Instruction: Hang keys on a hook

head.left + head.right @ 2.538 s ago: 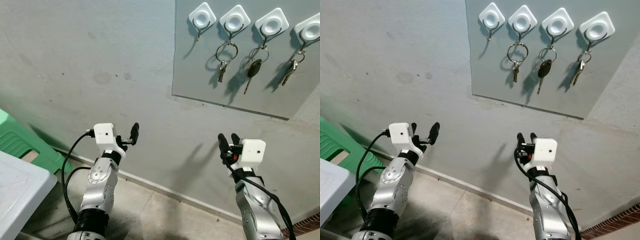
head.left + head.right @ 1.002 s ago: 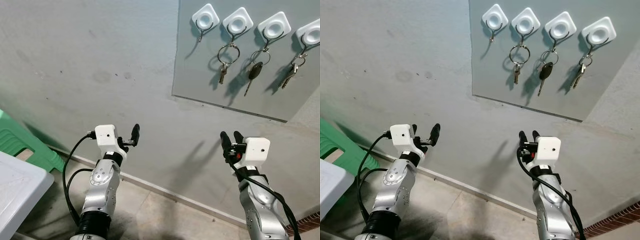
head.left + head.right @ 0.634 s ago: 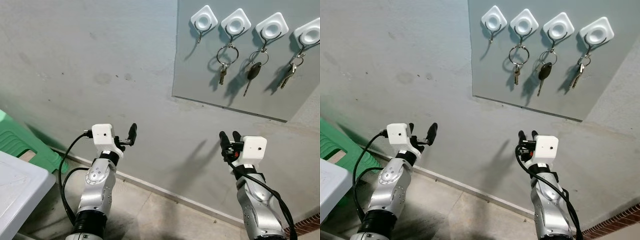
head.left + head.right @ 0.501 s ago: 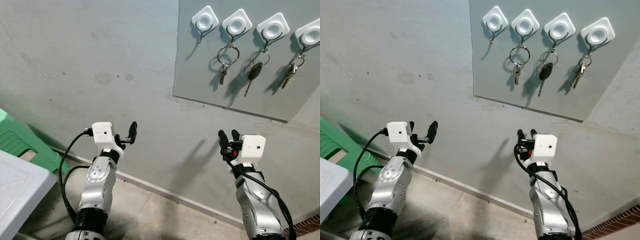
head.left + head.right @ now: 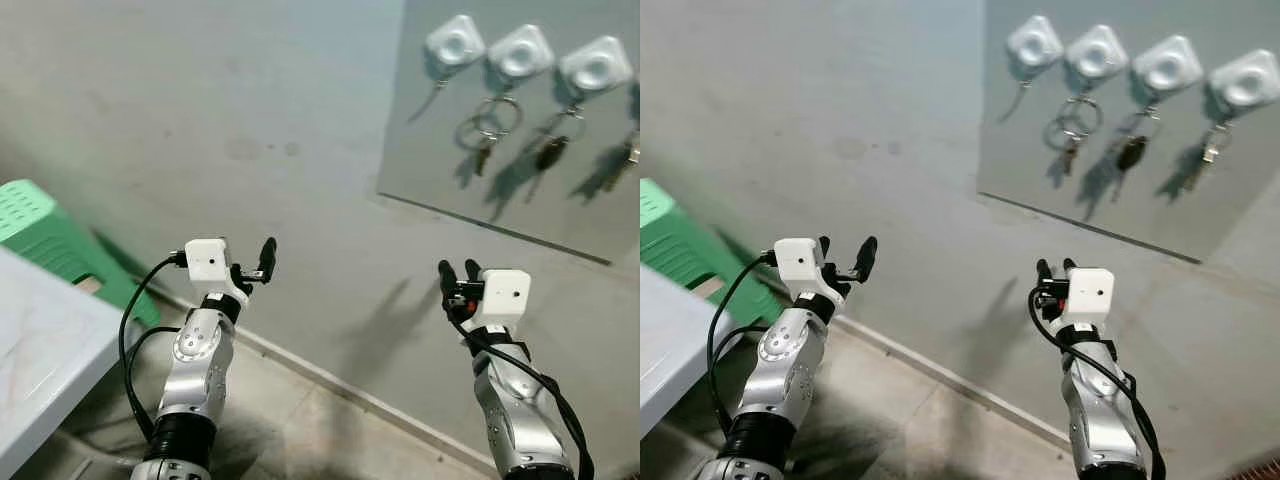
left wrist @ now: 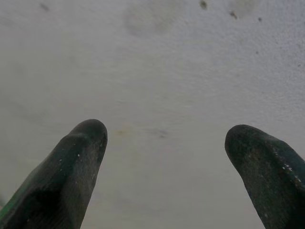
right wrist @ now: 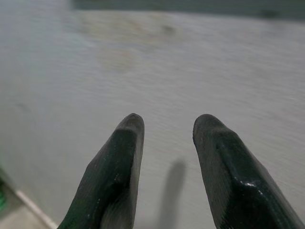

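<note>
A grey panel (image 5: 1080, 200) on the wall carries several white hooks. Leftmost hook (image 5: 1035, 43) has nothing on it. A key on a big ring (image 5: 1070, 132), a black-headed key (image 5: 1130, 152) and a small key bunch (image 5: 1210, 150) hang from the others; all are blurred. My left gripper (image 5: 847, 255) is raised before the bare wall, well below and left of the panel, open wide and holding nothing (image 6: 164, 143). My right gripper (image 5: 1055, 268) stands below the panel, open by a narrow gap, nothing between its fingers (image 7: 128, 143).
A green plastic stool (image 5: 45, 225) stands against the wall at the left. A white table (image 5: 40, 350) juts in at the lower left. Tiled floor (image 5: 300, 430) meets the grey wall along a pale skirting line.
The whole picture has slid to the right and blurred, so the camera has turned left. More of the stool and table show. Both arms hold about the same pose.
</note>
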`<state>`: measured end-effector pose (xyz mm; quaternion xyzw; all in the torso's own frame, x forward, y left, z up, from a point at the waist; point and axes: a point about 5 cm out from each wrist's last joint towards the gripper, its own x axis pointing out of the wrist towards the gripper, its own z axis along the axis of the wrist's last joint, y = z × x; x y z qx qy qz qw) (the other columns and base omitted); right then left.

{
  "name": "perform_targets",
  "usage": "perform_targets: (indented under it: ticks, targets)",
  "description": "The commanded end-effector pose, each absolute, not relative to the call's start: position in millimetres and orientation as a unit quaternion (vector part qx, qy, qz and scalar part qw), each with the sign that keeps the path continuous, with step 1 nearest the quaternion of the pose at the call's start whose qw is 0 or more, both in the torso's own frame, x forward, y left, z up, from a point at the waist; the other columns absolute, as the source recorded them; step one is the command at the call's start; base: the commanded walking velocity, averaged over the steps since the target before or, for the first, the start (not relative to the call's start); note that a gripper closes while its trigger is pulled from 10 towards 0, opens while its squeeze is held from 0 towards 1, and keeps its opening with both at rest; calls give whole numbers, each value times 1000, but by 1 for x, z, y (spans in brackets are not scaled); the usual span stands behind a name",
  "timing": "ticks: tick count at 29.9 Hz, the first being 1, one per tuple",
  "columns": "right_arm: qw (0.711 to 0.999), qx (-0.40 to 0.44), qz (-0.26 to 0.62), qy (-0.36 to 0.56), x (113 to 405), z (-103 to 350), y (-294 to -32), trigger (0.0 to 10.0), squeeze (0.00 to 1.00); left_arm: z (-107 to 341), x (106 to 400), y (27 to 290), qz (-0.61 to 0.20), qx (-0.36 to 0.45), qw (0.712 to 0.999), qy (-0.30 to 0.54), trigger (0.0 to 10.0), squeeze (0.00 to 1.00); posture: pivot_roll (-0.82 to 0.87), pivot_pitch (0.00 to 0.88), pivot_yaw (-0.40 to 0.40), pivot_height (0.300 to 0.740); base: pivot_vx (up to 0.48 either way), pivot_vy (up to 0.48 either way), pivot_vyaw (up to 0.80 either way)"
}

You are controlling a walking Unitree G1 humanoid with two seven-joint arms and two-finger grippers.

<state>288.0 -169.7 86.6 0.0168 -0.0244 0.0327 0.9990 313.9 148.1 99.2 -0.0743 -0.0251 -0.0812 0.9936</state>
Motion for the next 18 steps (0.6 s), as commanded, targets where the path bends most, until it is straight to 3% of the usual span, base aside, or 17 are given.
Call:
perform_targets:
  ticks: [1,18]
  targets:
    - [999,6,36,-33,288,92,-172,10000,0,103,312,145,-96,-63,993,-32,10000,0,-52,14,21,740,0,0,800]
    - [998,-7,58,-31,285,95,-176,10000,0,99,299,147,-81,-69,994,-28,10000,0,-37,4,-15,740,0,0,800]
